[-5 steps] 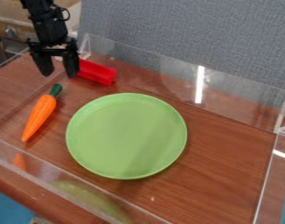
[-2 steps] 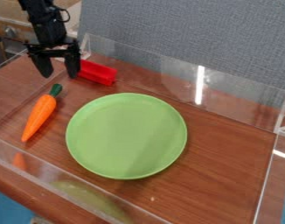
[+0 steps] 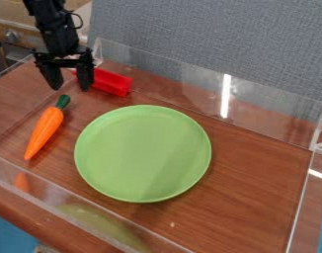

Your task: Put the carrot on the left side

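Observation:
The orange carrot [image 3: 45,130] with its dark green stub lies on the wooden table at the left, just left of the green plate [image 3: 142,152]. My black gripper [image 3: 66,78] hangs above and behind the carrot's green end, near the back left. Its fingers stand open with nothing between them, and it does not touch the carrot.
A red rectangular block [image 3: 109,80] lies just right of the gripper at the back. Clear plastic walls [image 3: 256,99] ring the table on all sides. A grey panel stands behind.
The gripper has shifted slightly right and a little down. The carrot, plate and block have not moved.

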You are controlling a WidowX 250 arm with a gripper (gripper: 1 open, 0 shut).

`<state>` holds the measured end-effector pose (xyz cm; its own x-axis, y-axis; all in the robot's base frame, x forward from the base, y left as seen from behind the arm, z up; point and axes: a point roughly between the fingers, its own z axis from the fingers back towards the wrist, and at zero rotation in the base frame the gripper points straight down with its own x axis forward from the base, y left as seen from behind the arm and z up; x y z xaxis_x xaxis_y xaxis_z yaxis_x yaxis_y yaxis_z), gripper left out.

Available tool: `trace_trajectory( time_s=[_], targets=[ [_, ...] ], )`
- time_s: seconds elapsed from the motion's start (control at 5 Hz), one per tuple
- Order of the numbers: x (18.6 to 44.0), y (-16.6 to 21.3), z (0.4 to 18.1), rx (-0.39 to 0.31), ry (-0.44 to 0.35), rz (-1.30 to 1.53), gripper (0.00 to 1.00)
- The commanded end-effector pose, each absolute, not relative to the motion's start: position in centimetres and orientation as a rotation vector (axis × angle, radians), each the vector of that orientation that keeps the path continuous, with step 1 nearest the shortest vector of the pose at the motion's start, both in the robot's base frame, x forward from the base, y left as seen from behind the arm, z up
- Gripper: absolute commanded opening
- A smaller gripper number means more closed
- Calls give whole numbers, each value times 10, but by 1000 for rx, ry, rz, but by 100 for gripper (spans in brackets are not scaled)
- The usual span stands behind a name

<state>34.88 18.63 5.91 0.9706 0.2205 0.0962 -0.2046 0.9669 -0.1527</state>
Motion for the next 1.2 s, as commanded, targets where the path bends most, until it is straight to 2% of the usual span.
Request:
trace_trajectory(
  time_s=[0.0, 0.2, 0.8, 1.0],
  targets=[
    [360, 190, 87, -107, -184, 152, 0],
    [363, 191, 86, -110, -179, 120, 100],
    [357, 194, 101, -107, -167, 210, 100],
    [361, 194, 91, -110, -158, 216, 100]
  ],
)
